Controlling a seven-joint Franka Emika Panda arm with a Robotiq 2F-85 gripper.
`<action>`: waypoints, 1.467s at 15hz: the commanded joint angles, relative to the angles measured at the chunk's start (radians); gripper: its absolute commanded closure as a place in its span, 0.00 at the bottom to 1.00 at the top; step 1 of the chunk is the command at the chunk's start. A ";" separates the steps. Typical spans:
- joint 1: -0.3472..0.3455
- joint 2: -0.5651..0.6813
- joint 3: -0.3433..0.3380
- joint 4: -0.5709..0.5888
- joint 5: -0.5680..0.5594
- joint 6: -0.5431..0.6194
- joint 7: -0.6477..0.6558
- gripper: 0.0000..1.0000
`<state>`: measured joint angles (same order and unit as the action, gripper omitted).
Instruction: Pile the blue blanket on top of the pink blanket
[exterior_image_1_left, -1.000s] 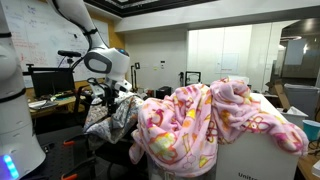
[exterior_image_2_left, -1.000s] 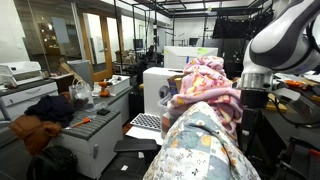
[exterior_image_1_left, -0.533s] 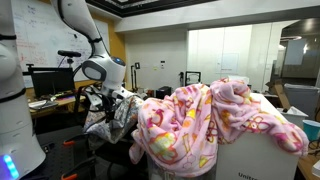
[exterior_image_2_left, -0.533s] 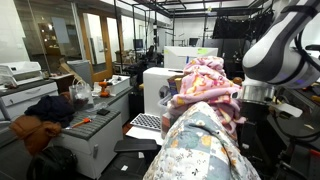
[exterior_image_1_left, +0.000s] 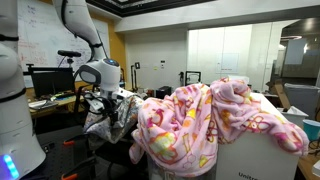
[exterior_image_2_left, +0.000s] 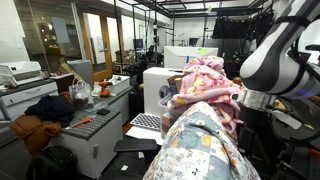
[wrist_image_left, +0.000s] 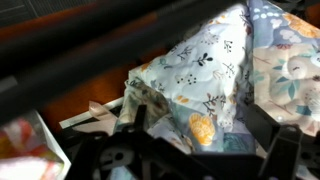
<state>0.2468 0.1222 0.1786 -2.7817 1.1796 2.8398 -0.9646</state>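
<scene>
Arm lowered over blue blanket; office desk nearby.

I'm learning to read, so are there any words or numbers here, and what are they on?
None can be read for sure.
On the white box under the pink blanket: dark letters at its bottom edge, cut off, too small.
On the whiteboard: handwriting, too blurred.

In an exterior view you look level and close across the pink blanket, with the arm beyond it. In an exterior view you face along the blue blanket, which fills the foreground, toward the pink blanket. Both exterior views share the two blankets and the arm. Your wrist view sits tight above the blue blanket.
</scene>
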 joint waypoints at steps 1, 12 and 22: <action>0.010 0.002 0.047 0.012 0.183 0.023 -0.138 0.00; 0.030 0.113 0.109 0.101 0.612 0.039 -0.552 0.00; 0.041 0.202 0.096 0.167 0.794 0.007 -0.791 0.51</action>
<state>0.2754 0.3095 0.2777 -2.6350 1.9287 2.8481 -1.7071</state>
